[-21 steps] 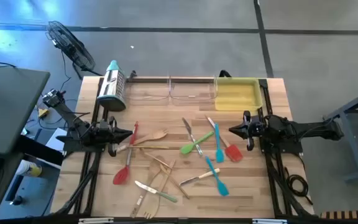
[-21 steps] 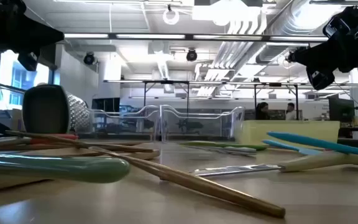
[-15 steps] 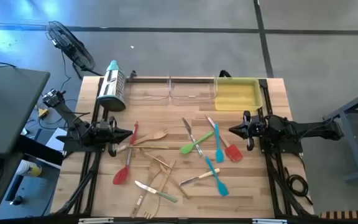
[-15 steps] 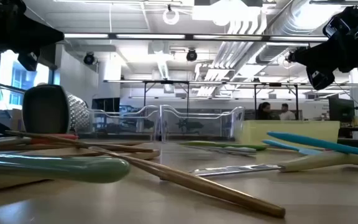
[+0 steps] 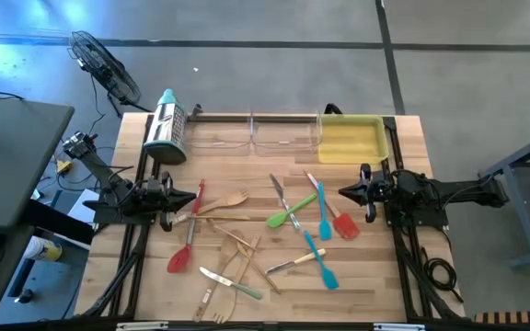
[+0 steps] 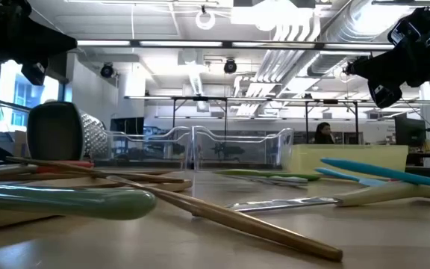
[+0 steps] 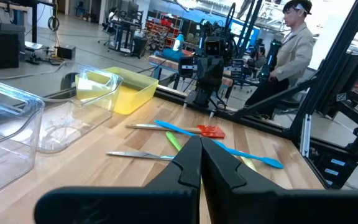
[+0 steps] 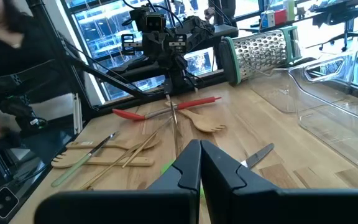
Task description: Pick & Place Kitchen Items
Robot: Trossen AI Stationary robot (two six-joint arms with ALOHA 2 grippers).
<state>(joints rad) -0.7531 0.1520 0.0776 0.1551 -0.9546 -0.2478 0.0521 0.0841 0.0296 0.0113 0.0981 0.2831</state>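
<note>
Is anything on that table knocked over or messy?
Yes: the grater lies on its side at the back left, and the utensils are scattered mid-table, several crossing each other. The trays at the back look empty.

What sits around my work that I leave alone

At the far edge of my wooden table [image 5: 375,276] a steel box grater [image 5: 166,129] lies on its side with its teal handle pointing away from me; beside it stand two clear trays [image 5: 256,136], then a yellow tray [image 5: 350,140] at the end of the row. Off the table's far left corner I see a black floor fan [image 5: 99,62], and a dark laptop lid [image 5: 7,156] to my left. A person in a pale jacket [image 7: 291,53] stands in the room beyond, another person in dark clothing [image 8: 8,46] close by.
</note>
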